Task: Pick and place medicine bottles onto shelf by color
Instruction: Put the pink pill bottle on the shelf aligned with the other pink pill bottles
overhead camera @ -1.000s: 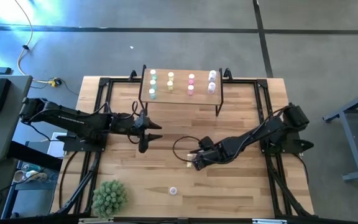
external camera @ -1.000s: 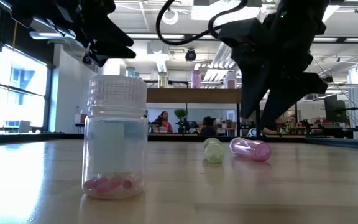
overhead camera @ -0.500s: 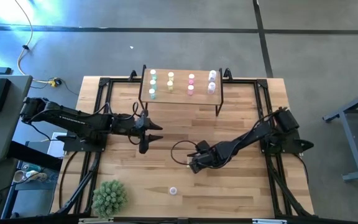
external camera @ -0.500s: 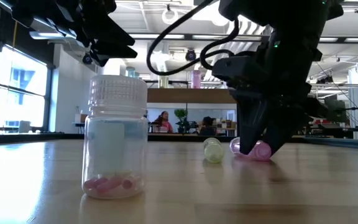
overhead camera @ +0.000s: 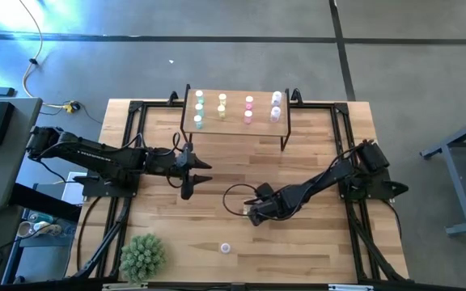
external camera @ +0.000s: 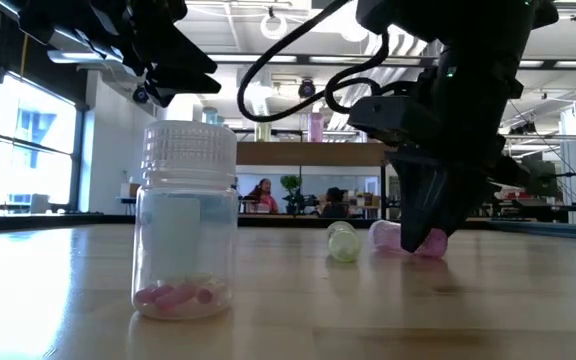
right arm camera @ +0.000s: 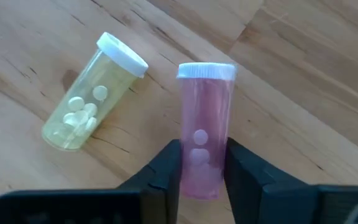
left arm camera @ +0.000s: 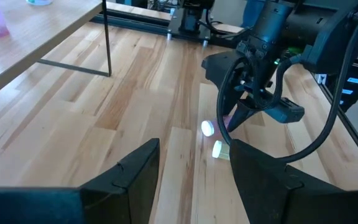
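Observation:
A pink medicine bottle (right arm camera: pixel 205 112) and a yellow one (right arm camera: pixel 92 102) lie on their sides mid-table, right of centre. My right gripper (overhead camera: pixel 250 213) is down on the pink one and shut on it. My left gripper (overhead camera: pixel 194 174) hangs open above the table's left half, holding nothing. The shelf (overhead camera: pixel 235 122) at the far edge carries several upright bottles in green (overhead camera: pixel 198 110), yellow (overhead camera: pixel 222 107), pink (overhead camera: pixel 248 109) and lavender-white (overhead camera: pixel 276 105). A clear bottle with pink pills (external camera: pixel 186 225) stands upright near the front edge. My right gripper pinches the pink bottle's body near its bottom end (right arm camera: pixel 199 163), one finger (right arm camera: pixel 166 168) on each long side. The fingers come steeply from above. The bottle lies on its side on the table, its white cap (right arm camera: pixel 206 70) pointing away from the gripper.
A spiky green plant ball (overhead camera: pixel 142 257) sits at the front left corner. The yellow bottle lies close beside the pink one, a finger's width off. Black frame rails (overhead camera: pixel 124 145) run along both sides of the table. Bare wood lies between the shelf and the grippers.
My right gripper has come down onto the pink bottle with its fingers on either side, then shut on it. The bottle stays lying on the table.

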Motion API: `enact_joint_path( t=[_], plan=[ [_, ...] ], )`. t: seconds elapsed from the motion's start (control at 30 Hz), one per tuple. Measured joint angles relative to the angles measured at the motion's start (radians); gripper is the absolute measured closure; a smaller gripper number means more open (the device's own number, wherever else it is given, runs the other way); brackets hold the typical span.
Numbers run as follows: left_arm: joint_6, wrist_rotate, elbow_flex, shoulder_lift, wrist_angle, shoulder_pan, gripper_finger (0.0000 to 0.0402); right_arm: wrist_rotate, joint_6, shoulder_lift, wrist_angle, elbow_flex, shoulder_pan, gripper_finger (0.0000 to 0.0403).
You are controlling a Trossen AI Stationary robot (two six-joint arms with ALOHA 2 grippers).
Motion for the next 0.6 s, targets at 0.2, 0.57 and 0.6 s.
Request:
enact_joint_path(
  t=[0.2, 0.57, 0.6],
  plan=[
    [0.000, 0.011, 0.000, 0.000, 0.000, 0.000, 0.0216, 0.100, -0.052, -0.058, 0.009, 0.015, 0.019, 0.0314],
    [0.037, 0.064, 0.000, 0.014, 0.116, 0.001, 0.0216, 0.397, -0.329, -0.210, 0.109, 0.015, 0.031, 0.0305],
    [0.038, 0.082, 0.000, 0.020, 0.135, 0.001, 0.0216, 0.412, -0.372, -0.221, 0.130, 0.015, 0.031, 0.0305]
  ],
)
